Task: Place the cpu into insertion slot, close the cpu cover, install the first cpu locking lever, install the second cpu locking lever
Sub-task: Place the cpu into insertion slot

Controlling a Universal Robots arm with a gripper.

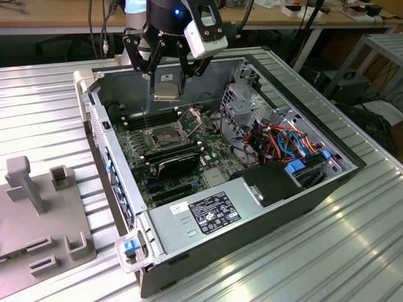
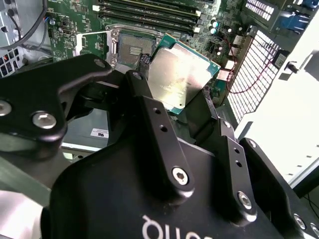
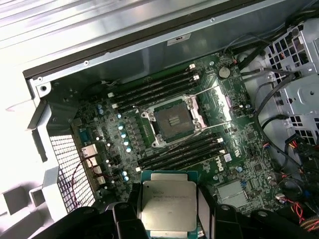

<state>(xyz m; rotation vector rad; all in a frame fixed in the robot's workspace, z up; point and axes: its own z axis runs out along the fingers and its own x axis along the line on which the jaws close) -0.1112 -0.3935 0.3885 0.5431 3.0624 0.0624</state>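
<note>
- The hand (image 1: pixel 165 83) is clamping the cpu (image 1: pixel 165 92) by two opposite edges. In the first wrist view its dark fingers (image 3: pixel 128 219) are pressing in on either side of the silvery plate.
- The cpu is hanging in the air over the open computer case (image 1: pixel 301 112), metal top up and roughly level. It is well clear of the green board (image 1: pixel 211 148).
- From the exterior view I cannot tell whether it is hovering squarely over the insertion slot (image 1: pixel 165 134) or a little off it.
- The slot is lying bare with its dark pin-grid centre showing, so nothing is seated yet. What seems to be the cpu cover (image 3: pixel 220 102) is standing swung open at one side.
- In my judgement the placing is asking for a level chip, edges squared to the silver rim and a straight descent — any tilt or sliding is risking the fine pins.
- Long black memory sticks (image 3: pixel 154 89) are flanking the slot on both sides, so the fingers are getting little room close to the board.
- The case is lying on its side on a ridged metal worktop (image 1: pixel 352 251), with a grey fixture (image 1: pixel 38 207) sitting at the exterior view's left.
- Behind it a wooden worktop (image 1: pixel 63 14) is running along the back of the room — cables are hanging below its edge.
</note>
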